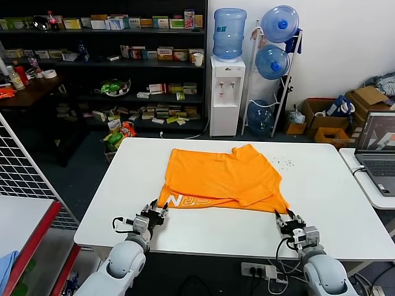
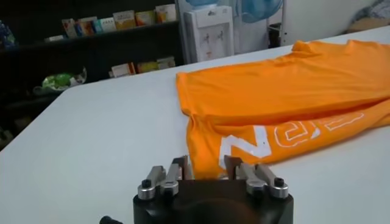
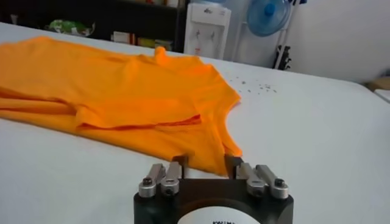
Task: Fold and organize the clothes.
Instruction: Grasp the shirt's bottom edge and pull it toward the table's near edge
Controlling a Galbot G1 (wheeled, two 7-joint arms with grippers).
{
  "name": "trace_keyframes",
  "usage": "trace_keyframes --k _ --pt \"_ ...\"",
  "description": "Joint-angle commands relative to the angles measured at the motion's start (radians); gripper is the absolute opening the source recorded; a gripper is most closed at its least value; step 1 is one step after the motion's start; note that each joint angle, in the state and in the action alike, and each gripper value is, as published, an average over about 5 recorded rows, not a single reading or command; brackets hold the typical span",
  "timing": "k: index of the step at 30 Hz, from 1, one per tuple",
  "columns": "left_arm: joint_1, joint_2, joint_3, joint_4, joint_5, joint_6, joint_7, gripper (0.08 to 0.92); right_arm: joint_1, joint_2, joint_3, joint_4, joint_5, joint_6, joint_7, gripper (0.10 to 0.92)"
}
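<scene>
While lying half-folded on the white worktop point(image 1: 321, 185), hiding most lettering: orange T-shirt point(image 1: 222, 179). Sitting open-fingered at its near corners: left pincer point(image 1: 155, 214), right pincer point(image 1: 288, 220).

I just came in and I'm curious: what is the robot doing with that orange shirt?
It is folding the soft orange short-sleeved T-shirt, which lies partly folded on the white table. The left end effector and right end effector sit open at the shirt's two near corners. Neither has gripped the fabric yet.
</scene>
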Motion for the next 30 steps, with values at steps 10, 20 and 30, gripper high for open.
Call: trace_keyframes --k 10,20,30 --pt "0.096 0.099 -0.010 -0.159 -0.034 0.040 -0.005 0.124 -0.136 -0.079 0.021 0.177 0.044 -0.060 0.045 0.124" --pt "0.325 0.238 -0.048 -0.374 -0.055 0.080 -0.014 0.097 -0.351 -0.122 0.059 0.387 0.064 -0.155 0.098 0.124" --pt "0.446 0.273 -0.074 -0.479 -0.062 0.122 -0.044 0.107 -0.436 -0.125 0.092 0.481 0.065 -0.202 0.128 0.143"
